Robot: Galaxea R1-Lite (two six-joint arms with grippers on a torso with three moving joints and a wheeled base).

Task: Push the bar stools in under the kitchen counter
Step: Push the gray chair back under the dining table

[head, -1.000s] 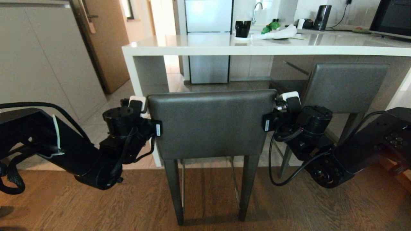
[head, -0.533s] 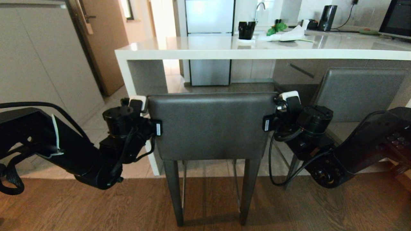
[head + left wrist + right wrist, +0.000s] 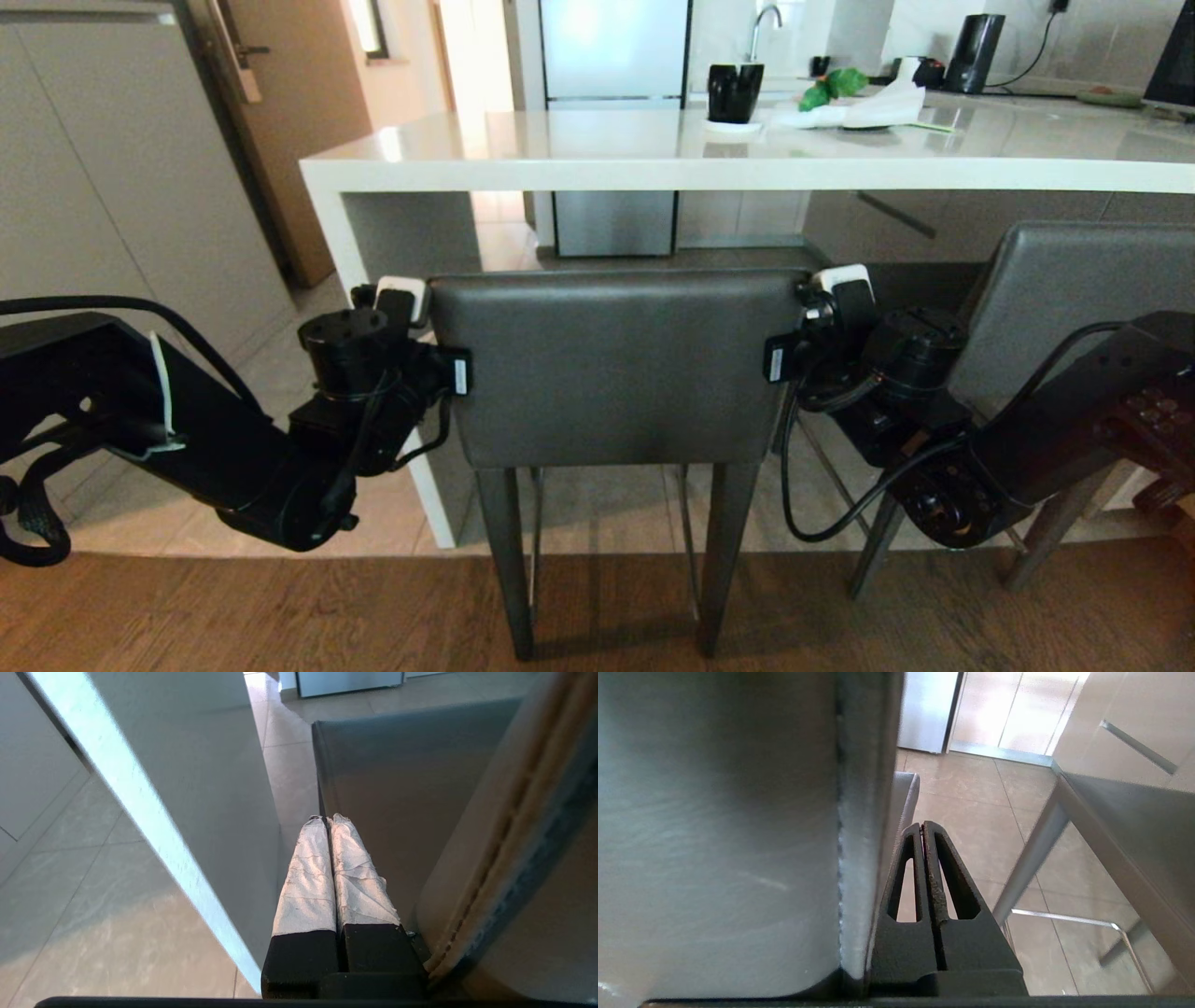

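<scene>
You've got both pincers, left gripper (image 3: 327, 817) and right gripper (image 3: 921, 825), pressed together flanking the near bar stool (image 3: 611, 364) facing the white kitchen counter (image 3: 653, 173), wood floor (image 3: 280, 616) meeting tile (image 3: 280, 373).

Wood floor (image 3: 280, 616), beige tiles (image 3: 616, 504), steel fridge (image 3: 611, 121), brown door (image 3: 299, 121)

Near stool (image 3: 611, 364): dark grey leather backrest, dark legs, chrome footrest bars. Second stool (image 3: 1074, 280): same grey. Surface (image 3: 597, 159): glossy white top, grey inner faces. Floor: brown wood planks, beige tiles beyond. Left claw (image 3: 327, 819): white wrapped fingers, black base. Right claw (image 3: 922, 826): black. Cup (image 3: 734, 91): black. Leaves (image 3: 834, 86), possibly plant: green.
</scene>
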